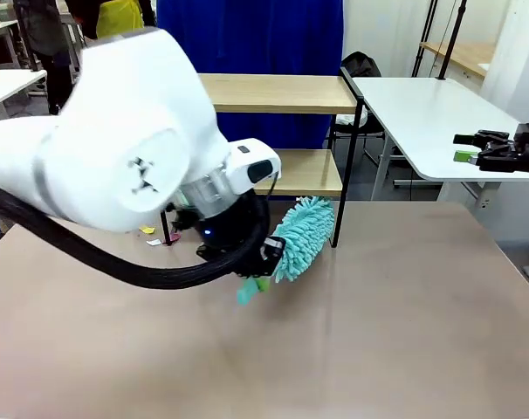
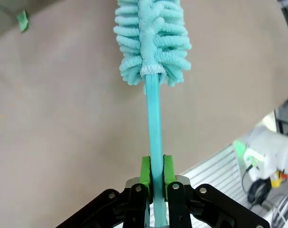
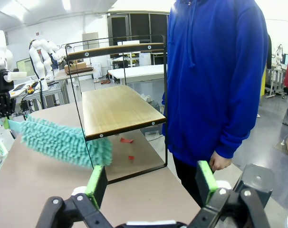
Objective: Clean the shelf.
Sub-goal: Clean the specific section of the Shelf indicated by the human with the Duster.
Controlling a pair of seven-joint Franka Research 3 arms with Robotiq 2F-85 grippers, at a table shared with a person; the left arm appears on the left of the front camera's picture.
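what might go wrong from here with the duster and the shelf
1. The left gripper pinches only the thin handle of the duster, so it may twist under pressure.
2. Its head sits by a thin leg of the shelf; a snag could shove the shelf toward the person.

The left gripper (image 2: 156, 165) rises from the bottom edge with its two green-padded fingers (image 2: 145, 172) closed against the thin teal handle (image 2: 155, 123) of a duster (image 2: 152, 71). The handle runs straight up between the pads to the fluffy teal head (image 2: 152, 33), which is cut off by the top edge. Behind the duster lies the beige counter (image 2: 63, 118). A small green scrap (image 2: 22, 20) lies on it at the upper left. Past the counter's edge at the lower right are a ribbed metal surface (image 2: 215, 171) and a white unit (image 2: 267, 145) with cables.
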